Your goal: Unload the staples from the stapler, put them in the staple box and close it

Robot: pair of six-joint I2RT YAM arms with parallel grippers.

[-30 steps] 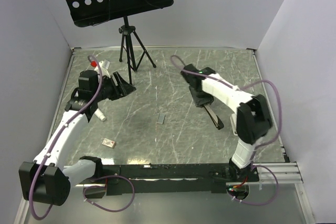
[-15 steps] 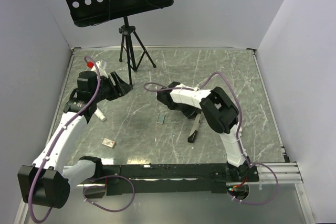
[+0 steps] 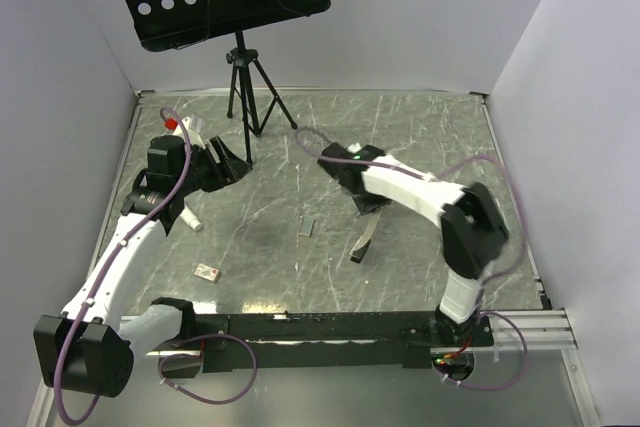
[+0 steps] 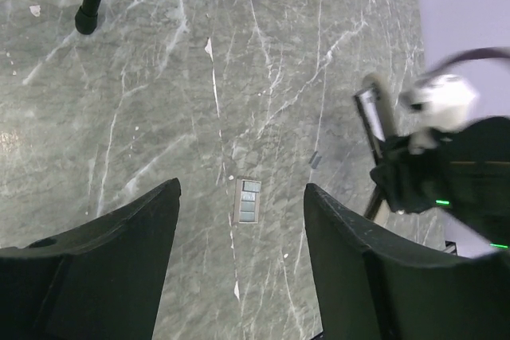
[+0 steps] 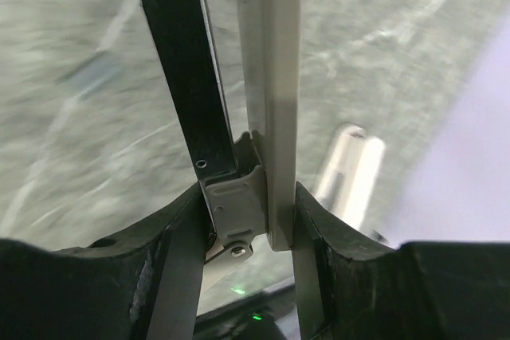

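Observation:
My right gripper (image 3: 368, 205) is shut on the hinge end of the stapler (image 3: 361, 239), which slants down toward the near edge. In the right wrist view my right gripper (image 5: 247, 216) clamps the hinge, and the stapler's (image 5: 271, 53) silvery top arm and dark base bar run away from the jaws, slightly spread. The staples (image 3: 307, 227), a small grey strip, lie flat on the table left of the stapler. In the left wrist view the staples (image 4: 249, 201) lie just ahead of my open, empty left gripper (image 4: 241, 187), and the stapler (image 4: 373, 113) stands to the right. My left gripper (image 3: 240, 165) hovers at the left.
A black tripod stand (image 3: 243, 87) with a perforated music desk stands at the back left, one foot (image 4: 86, 18) close to my left gripper. A small tan block (image 3: 207, 272) lies near the front left. A white tube (image 3: 190, 219) lies by my left arm. A tiny grey bit (image 4: 315, 159) lies beyond the staples.
My right arm has swung the stapler a little toward the middle, its free end now pointing at the near edge. The left arm, staples and tan block have not moved.

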